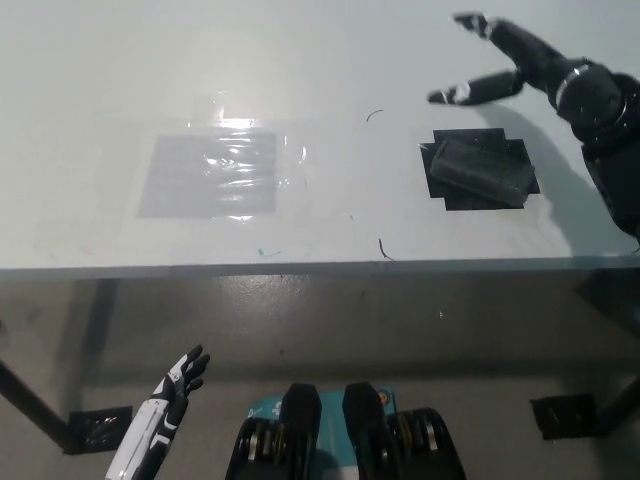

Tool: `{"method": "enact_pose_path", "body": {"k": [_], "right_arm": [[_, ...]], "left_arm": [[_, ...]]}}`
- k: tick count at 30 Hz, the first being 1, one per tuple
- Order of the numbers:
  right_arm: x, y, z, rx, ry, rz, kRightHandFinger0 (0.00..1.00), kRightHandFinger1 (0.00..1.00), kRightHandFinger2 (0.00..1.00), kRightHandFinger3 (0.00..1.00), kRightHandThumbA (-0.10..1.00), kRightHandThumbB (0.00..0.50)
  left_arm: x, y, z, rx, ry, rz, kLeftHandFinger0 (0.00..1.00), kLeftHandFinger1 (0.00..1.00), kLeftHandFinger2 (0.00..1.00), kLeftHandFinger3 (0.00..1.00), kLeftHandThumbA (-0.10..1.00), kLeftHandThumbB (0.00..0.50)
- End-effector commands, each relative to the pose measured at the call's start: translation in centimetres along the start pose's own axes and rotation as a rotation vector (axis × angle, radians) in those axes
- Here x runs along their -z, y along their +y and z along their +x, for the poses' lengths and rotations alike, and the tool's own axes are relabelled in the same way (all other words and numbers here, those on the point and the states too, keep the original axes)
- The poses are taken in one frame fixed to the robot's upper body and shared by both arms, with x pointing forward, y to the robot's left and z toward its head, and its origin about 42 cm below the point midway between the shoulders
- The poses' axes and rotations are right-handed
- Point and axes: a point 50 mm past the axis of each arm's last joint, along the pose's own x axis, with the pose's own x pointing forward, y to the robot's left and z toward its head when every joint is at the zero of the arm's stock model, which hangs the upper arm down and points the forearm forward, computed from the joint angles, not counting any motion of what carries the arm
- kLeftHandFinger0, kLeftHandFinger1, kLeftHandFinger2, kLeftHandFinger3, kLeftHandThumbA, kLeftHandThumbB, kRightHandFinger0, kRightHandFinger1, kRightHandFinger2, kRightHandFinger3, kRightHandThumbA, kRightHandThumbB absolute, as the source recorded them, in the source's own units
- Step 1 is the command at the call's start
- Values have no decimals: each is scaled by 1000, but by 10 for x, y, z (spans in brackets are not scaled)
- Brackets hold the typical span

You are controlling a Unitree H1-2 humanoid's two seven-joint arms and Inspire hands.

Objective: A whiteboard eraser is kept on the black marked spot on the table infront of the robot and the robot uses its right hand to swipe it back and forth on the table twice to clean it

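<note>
Whiteboard eraser [482,167] lying slightly askew on black marked spot [455,195], right side of white table [330,60]. Black right hand [545,70] raised beyond it – fingers spread, holding nothing. White left hand [172,390] low by table edge – fingers apart, empty.

Eraser [480,166] lies on the black spot [455,196]; right hand [530,70] hovers beyond it, fingers [470,92] spread

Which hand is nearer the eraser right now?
Right. The right hand hovers open just beyond the eraser, not touching it. The left hand hangs below the table edge, far off at the lower left.
</note>
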Motion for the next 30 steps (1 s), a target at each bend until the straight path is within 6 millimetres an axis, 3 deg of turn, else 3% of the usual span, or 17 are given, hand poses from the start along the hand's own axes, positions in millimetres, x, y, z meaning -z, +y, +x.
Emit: {"method": "enact_pose_path", "body": {"k": [1, 4, 9, 11, 14, 15, 16, 17, 18, 20, 21, 22, 23, 25, 28, 29, 30], "right_arm": [[-123, -136, -87, 192, -461, 83, 1000, 1000, 1000, 1000, 1000, 500], [-152, -166, -139, 290, -620, 84, 1000, 1000, 1000, 1000, 985, 500], [-156, -187, -208, 456, -762, 152, 1000, 1000, 1000, 1000, 922, 496], [-153, -189, -231, 510, -833, 186, 1000, 1000, 1000, 1000, 884, 489], [-146, -180, -293, 657, -981, 71, 1000, 1000, 1000, 1000, 958, 466], [-143, -173, -305, 703, -1032, 52, 1000, 1000, 1000, 1000, 952, 493], [-139, -158, -322, 747, -1122, 44, 1000, 1000, 1000, 1000, 967, 500], [-134, -143, -334, 743, -1194, 55, 1000, 1000, 1000, 1000, 908, 443], [-126, -115, -353, 797, -1250, 27, 1000, 1000, 1000, 1000, 1000, 474], [-117, -67, -379, 830, -1311, 60, 1000, 1000, 1000, 1000, 944, 483], [-109, -43, -391, 845, -1338, 67, 1000, 1000, 1000, 1000, 883, 412], [-95, -17, -406, 856, -1373, 45, 1000, 1000, 1000, 1000, 611, 336], [-89, -7, -412, 861, -1390, 33, 1000, 1000, 1000, 1000, 522, 360], [-72, 32, -418, 911, -1313, 237, 1000, 1000, 1000, 1000, 699, 424], [-58, 76, -408, 932, -1145, 471, 1000, 1000, 1000, 1000, 958, 360], [-54, 93, -403, 892, -1084, 535, 1000, 1000, 1000, 1000, 1000, 398], [-51, 108, -397, 842, -1013, 556, 1000, 1000, 1000, 1000, 1000, 341]], "left_arm": [[-8, 11, 7, 30, -64, 16, 1000, 1000, 1000, 1000, 1000, 427], [-9, 11, 8, 30, -67, 15, 1000, 1000, 1000, 1000, 1000, 430], [-10, 12, 8, 31, -70, 25, 1000, 1000, 1000, 1000, 1000, 436], [-10, 13, 9, 34, -73, 26, 1000, 1000, 1000, 1000, 1000, 443], [-12, 18, 14, 35, -85, 33, 1000, 1000, 1000, 1000, 1000, 431], [-13, 19, 17, 34, -89, 32, 1000, 1000, 1000, 1000, 1000, 438], [-13, 19, 20, 34, -92, 29, 1000, 1000, 1000, 1000, 1000, 438], [-13, 19, 21, 35, -93, 28, 1000, 1000, 1000, 1000, 1000, 432], [-13, 18, 23, 36, -94, 27, 1000, 1000, 1000, 1000, 1000, 430], [-13, 16, 24, 34, -96, 26, 1000, 1000, 1000, 1000, 1000, 439], [-14, 15, 24, 36, -98, 24, 1000, 1000, 1000, 1000, 1000, 431], [-15, 13, 24, 39, -100, 21, 1000, 1000, 1000, 1000, 1000, 429], [-14, 12, 25, 39, -100, 20, 1000, 1000, 1000, 1000, 1000, 429], [-13, 8, 24, 34, -96, 14, 1000, 1000, 1000, 1000, 1000, 422], [-12, 3, 24, 49, -91, 0, 1000, 1000, 1000, 1000, 1000, 419], [-12, 1, 24, 53, -90, -5, 1000, 1000, 1000, 1000, 1000, 420], [-11, 0, 24, 53, -89, -6, 1000, 1000, 1000, 1000, 1000, 427]]}}
